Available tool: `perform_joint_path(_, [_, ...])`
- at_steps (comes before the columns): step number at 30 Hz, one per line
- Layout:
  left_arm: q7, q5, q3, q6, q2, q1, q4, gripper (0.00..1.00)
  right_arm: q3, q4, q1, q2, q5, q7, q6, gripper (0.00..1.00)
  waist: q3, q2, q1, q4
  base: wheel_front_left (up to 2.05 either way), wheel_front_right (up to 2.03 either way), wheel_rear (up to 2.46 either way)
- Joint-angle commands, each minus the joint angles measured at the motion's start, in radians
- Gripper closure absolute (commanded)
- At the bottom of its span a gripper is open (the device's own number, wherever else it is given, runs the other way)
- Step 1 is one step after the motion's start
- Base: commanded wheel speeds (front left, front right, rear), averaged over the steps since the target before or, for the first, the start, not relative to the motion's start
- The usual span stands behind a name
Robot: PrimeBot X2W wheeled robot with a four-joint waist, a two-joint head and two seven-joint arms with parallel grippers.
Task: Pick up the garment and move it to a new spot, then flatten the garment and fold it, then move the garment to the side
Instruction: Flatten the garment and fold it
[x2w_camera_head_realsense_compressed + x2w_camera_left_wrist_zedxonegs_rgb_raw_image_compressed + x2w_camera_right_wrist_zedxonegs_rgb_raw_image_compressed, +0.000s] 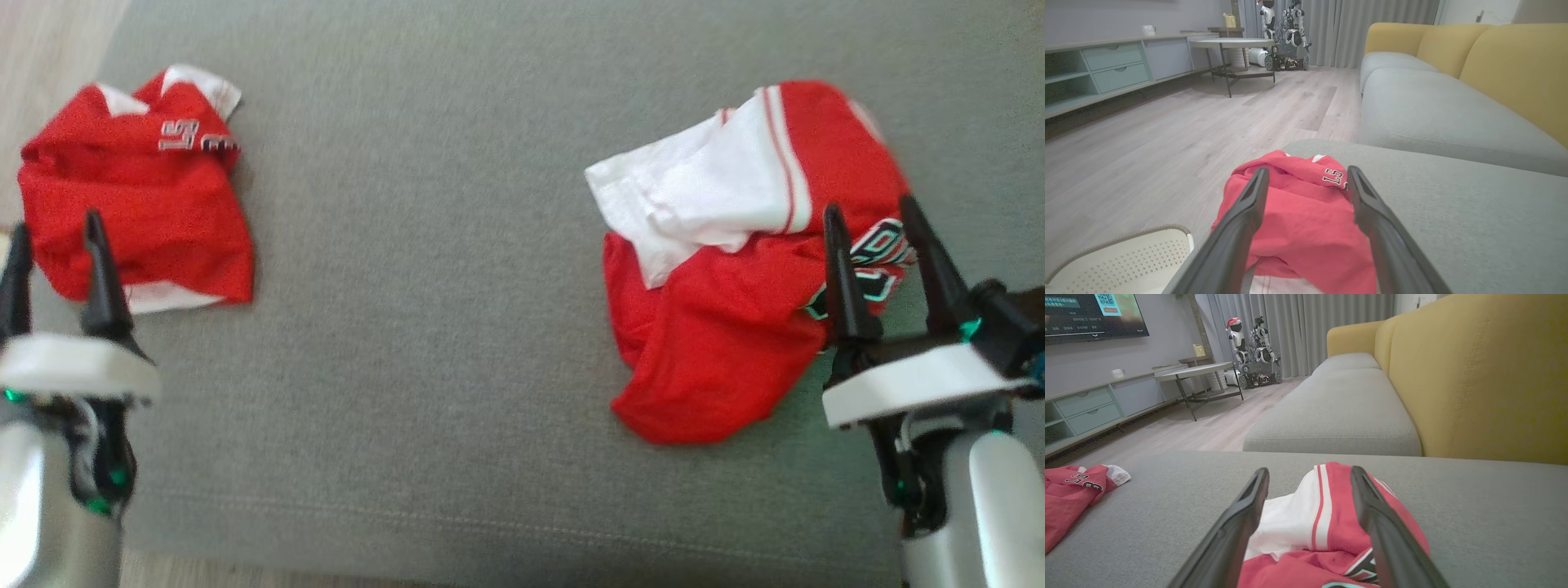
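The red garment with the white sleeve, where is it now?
In the head view the white-sleeved garment lies crumpled on the right side of the grey cushion, by the right gripper; a second red garment lies far left.

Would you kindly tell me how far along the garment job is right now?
Done: nothing evident; the left garment and the right garment both lie crumpled on the grey cushion. In hand: nothing gripped; the left gripper and right gripper are open, each poised at a garment. To do: pick up, move, flatten, fold, set aside.
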Motion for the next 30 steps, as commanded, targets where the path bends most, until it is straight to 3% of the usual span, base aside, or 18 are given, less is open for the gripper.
perform_joint_path(1, [-0.012, 0.016, 0.041, 0.012, 0.031, 0.016, -0.075, 0.0, 0.024, -0.028, -0.002, 0.005, 0.009, -0.01, -0.001, 0.0, -0.05, 0.0, 0.0, -0.032, 0.0, 0.0, 0.0])
perform_joint_path(8, [0.046, 0.049, 0.015, 0.072, 0.0, 0.243, -0.383, 0.0, 0.037, 0.0, 0.042, 0.008, 0.016, -0.014, -0.001, 0.0, -0.131, 0.0, 0.0, -0.084, 0.0, 0.0, 0.0])
perform_joint_path(14, [0.133, 0.074, -0.019, 0.118, -0.019, 0.373, -0.55, 0.0, 0.053, 0.022, 0.071, 0.009, 0.011, -0.011, -0.001, 0.0, -0.185, 0.0, 0.0, -0.121, 0.0, 0.0, 0.0])
perform_joint_path(20, [0.171, 0.088, -0.079, 0.13, -0.051, 0.422, -0.603, 0.0, 0.065, 0.039, 0.094, 0.01, 0.012, -0.007, -0.001, 0.0, -0.229, 0.0, 0.0, -0.152, 0.0, 0.0, 0.0])
perform_joint_path(30, [0.184, 0.109, -0.118, 0.134, -0.05, 0.444, -0.57, 0.0, 0.074, 0.058, 0.106, 0.01, 0.01, -0.004, -0.001, 0.0, -0.255, 0.0, 0.0, -0.182, 0.0, 0.0, 0.0])
